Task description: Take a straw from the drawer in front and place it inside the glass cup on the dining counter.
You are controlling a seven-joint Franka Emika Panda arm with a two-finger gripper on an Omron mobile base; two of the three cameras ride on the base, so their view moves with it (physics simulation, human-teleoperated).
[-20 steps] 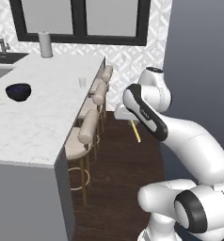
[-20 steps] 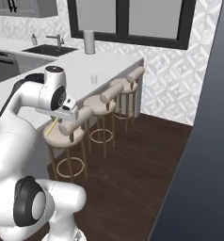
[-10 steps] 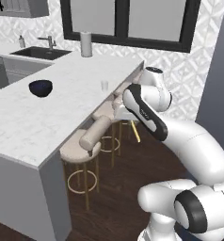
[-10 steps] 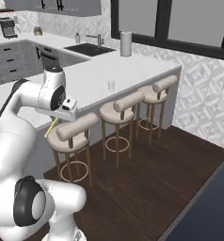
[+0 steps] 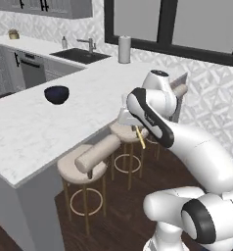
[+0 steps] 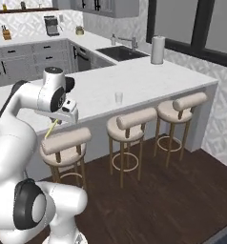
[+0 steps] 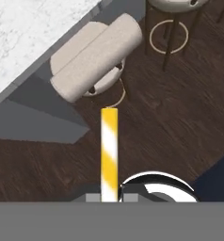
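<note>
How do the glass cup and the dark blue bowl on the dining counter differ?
The glass cup is clear and nearly see-through; the dark blue bowl is opaque. The cup is a taller, narrow tumbler; the bowl is wide and rounded. Both stand upright on the white dining counter.

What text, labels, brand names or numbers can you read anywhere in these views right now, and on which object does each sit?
None: no readable word, number, brand or sign in any view.
The straw carries only yellow and white stripes.
The glass cup and the dining counter are unmarked.
The coffee machine and the paper towel roll are too small to show any label.
</note>
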